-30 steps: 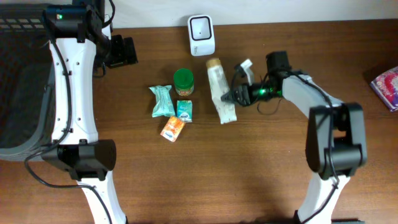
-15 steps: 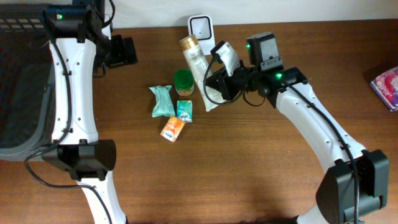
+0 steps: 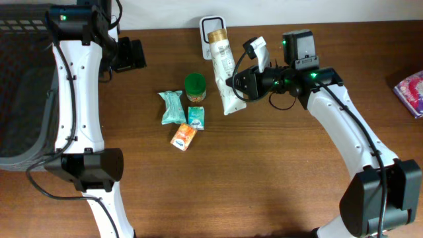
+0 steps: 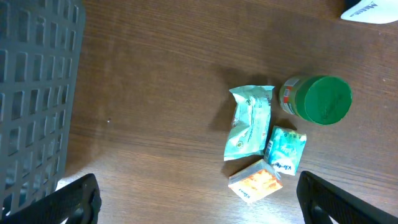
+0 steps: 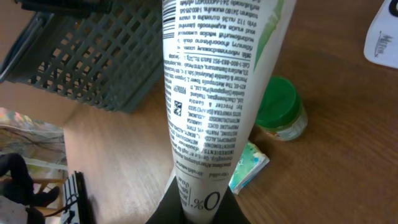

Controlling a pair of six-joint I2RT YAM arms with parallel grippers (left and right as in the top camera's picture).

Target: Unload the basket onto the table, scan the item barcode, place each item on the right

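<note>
The item is a white tube point(image 3: 223, 69) with a tan cap, and my right gripper point(image 3: 239, 88) is shut on its body. The tube is lifted off the table, and its cap lies over the white scanner point(image 3: 212, 41) at the back edge. In the right wrist view the tube point(image 5: 217, 93) runs up from the right gripper point(image 5: 200, 208), its small printed text facing the camera. My left gripper point(image 3: 129, 54) hangs open at the back left; in its own view the left gripper point(image 4: 199, 196) holds nothing.
A green-lidded jar point(image 3: 195, 86), a teal packet point(image 3: 172, 107), a small teal sachet point(image 3: 195, 117) and an orange packet point(image 3: 184, 136) lie left of the tube. A grey basket point(image 3: 20, 86) fills the left edge. A pink pack point(image 3: 411, 91) sits at the right edge.
The right arm lifted the tube off the table and swung it toward the scanner; its cap now covers the scanner. The left arm has not moved.
</note>
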